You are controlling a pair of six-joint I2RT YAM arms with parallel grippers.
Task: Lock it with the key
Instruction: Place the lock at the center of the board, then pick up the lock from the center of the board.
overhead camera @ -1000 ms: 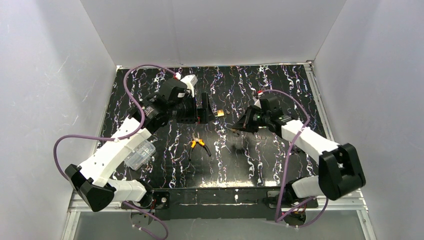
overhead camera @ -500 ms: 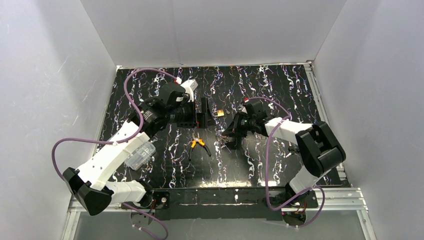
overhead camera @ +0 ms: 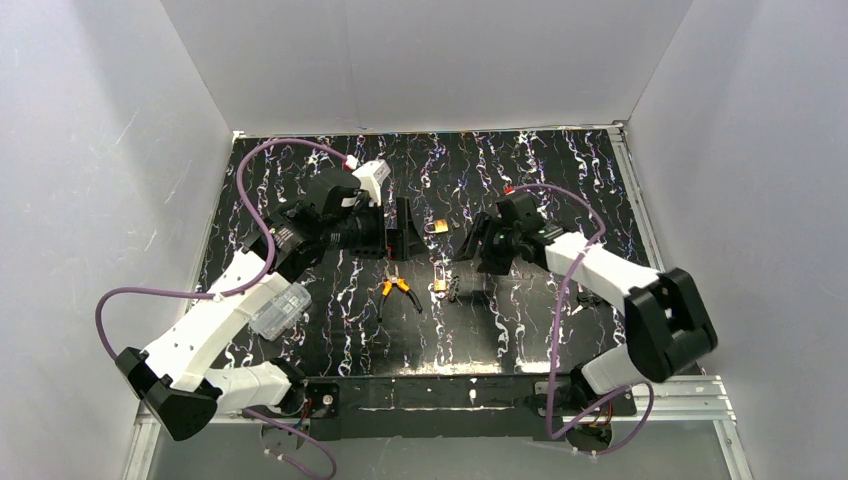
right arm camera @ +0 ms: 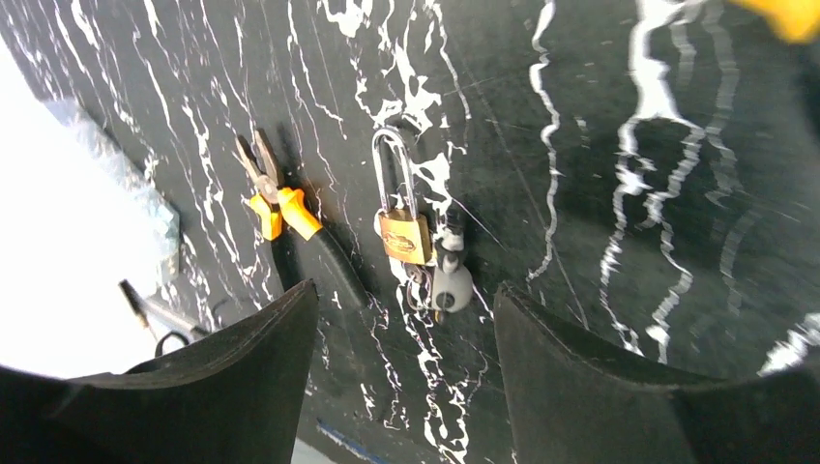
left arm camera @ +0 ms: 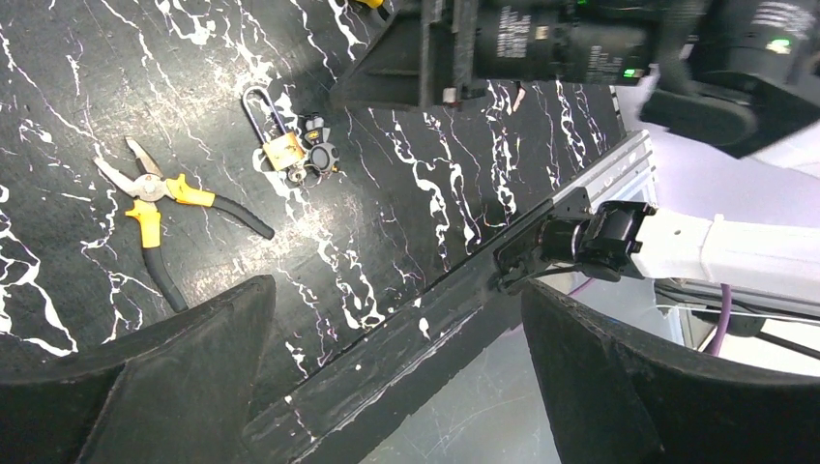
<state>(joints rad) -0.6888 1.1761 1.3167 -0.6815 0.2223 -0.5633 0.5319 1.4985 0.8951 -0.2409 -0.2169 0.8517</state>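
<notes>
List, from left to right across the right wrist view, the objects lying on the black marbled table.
clear plastic box → pliers → padlock → keys, lying against the padlock's right side.
</notes>
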